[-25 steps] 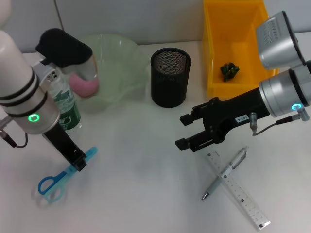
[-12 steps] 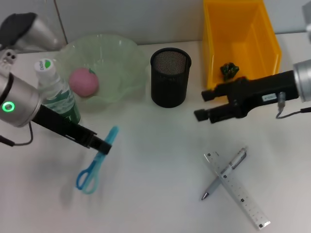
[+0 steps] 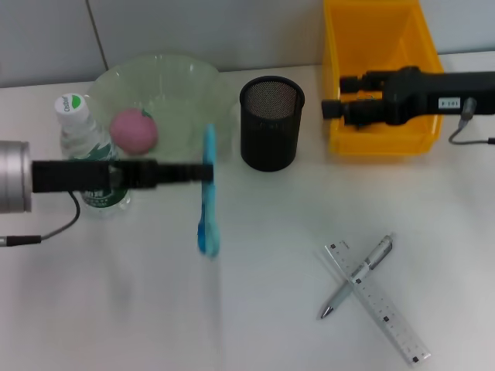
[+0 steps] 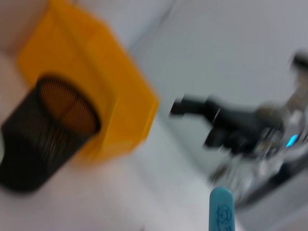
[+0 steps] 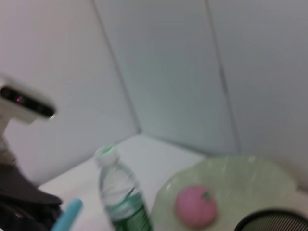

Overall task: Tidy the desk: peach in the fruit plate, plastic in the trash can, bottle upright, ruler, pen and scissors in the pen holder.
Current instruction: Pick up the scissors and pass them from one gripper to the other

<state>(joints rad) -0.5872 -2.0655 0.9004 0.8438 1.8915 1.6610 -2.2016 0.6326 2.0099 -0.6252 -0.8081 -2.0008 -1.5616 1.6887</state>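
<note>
Since the earlier frames the left pincer [image 3: 203,173] has lifted the scissors [image 3: 208,193] off the tabletop [image 3: 255,309] and carried them toward the pen holder [image 3: 271,122]; it is closed on them, and they hang blades-up just left of the holder. The right pincer [image 3: 334,99] has withdrawn over the yellow bin [image 3: 377,46]; its fingers appear parted, though the view is poor. One peach [image 3: 134,130] lies in the fruit plate [image 3: 166,89]. One bottle [image 3: 87,154] stands upright beside the plate; its green label is unreadable. One pen [image 3: 357,277] lies crossed under one ruler [image 3: 379,305], whose graduations are visible but illegible.
</note>
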